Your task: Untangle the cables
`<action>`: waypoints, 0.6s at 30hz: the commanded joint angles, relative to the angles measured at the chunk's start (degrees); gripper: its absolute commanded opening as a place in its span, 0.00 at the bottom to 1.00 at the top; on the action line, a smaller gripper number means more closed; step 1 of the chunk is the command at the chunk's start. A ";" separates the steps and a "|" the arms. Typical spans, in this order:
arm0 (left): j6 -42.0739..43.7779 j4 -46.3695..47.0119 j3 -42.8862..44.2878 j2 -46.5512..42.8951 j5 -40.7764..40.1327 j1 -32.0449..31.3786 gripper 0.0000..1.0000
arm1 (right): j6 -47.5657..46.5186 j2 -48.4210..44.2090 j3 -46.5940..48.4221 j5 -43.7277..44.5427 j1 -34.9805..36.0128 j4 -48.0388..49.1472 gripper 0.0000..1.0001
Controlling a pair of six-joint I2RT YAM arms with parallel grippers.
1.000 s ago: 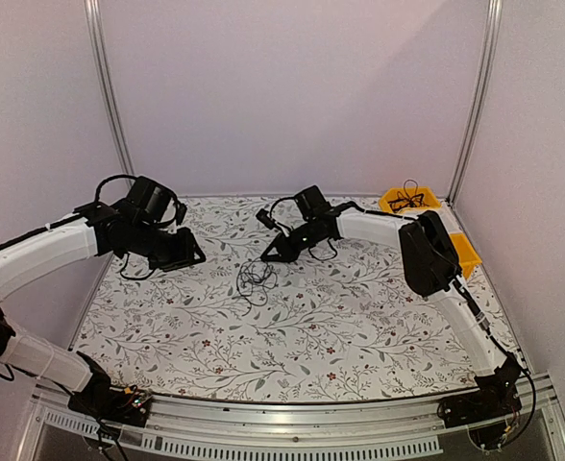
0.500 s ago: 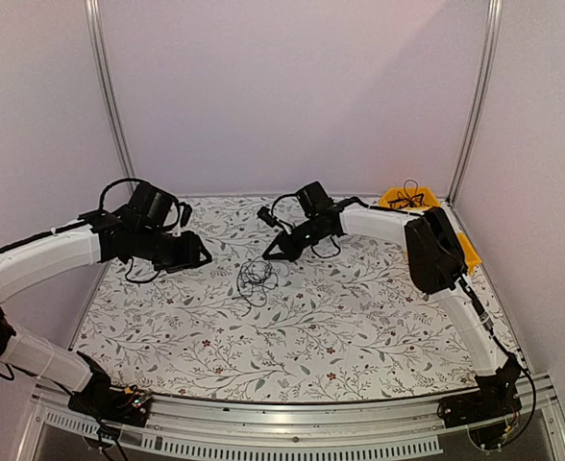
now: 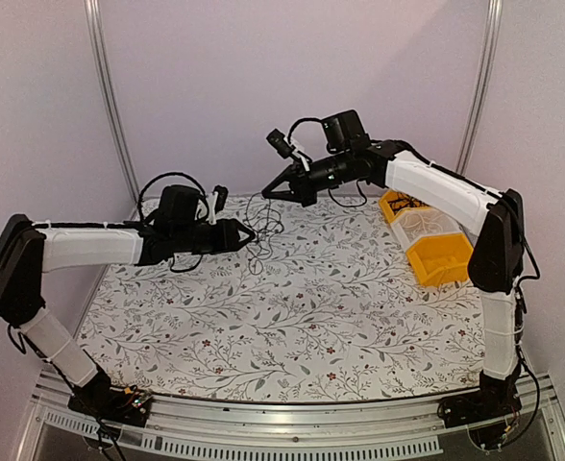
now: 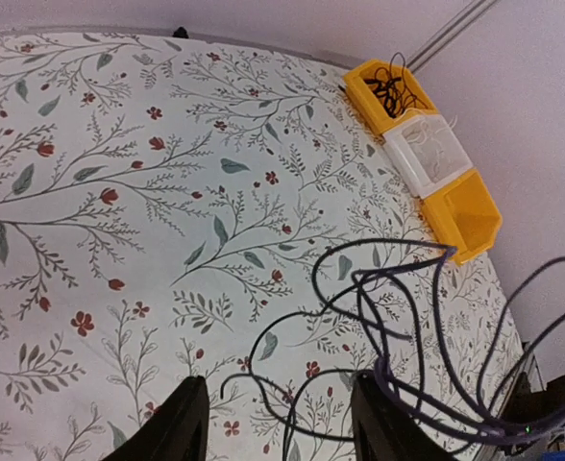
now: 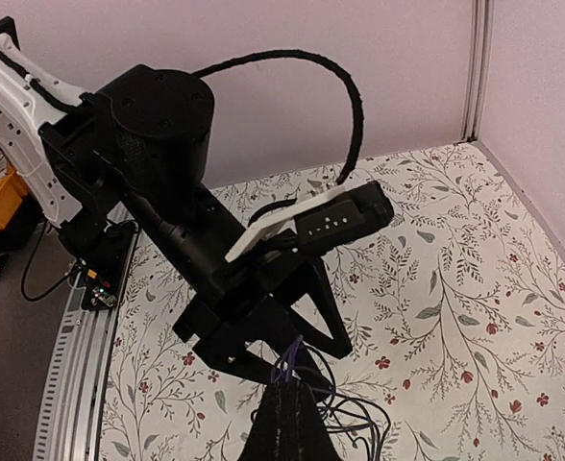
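Reaching in from nine o'clock, the left gripper [image 3: 247,233] stands with jaws parted; strands pass between its fingers [image 4: 183,423], unpinched. The cables [image 3: 260,221] dangle as a looped bunch toward the twelve o'clock side of the table [image 3: 311,317], hung from the right gripper [image 3: 267,194], which is clenched on their top. Closing on several loops at once, then pulling, could tighten the knot. A thin pinch might also slip.

Pale lilac walls [image 3: 292,77] with aluminium corner posts [image 3: 110,96] enclose a floral-patterned table [image 3: 292,327].
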 commanded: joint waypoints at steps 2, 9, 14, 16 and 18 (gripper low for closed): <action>-1.29 19.71 5.39 11.21 10.15 -1.38 0.54 | -1.97 -2.54 -2.61 1.23 0.55 -3.84 0.00; -6.88 25.20 8.99 24.13 14.18 -1.55 0.20 | -1.46 -5.42 0.17 0.75 0.55 -4.25 0.00; -5.61 21.54 6.10 26.91 13.63 -1.37 0.00 | 1.34 -7.45 11.04 0.03 0.55 -5.50 0.00; -4.42 19.17 4.10 25.96 12.22 -1.32 0.00 | 2.72 -7.88 15.50 0.08 0.47 -5.19 0.00; -3.36 17.66 1.99 24.53 11.65 -1.23 0.00 | 4.17 -9.01 18.01 0.64 0.27 -2.97 0.00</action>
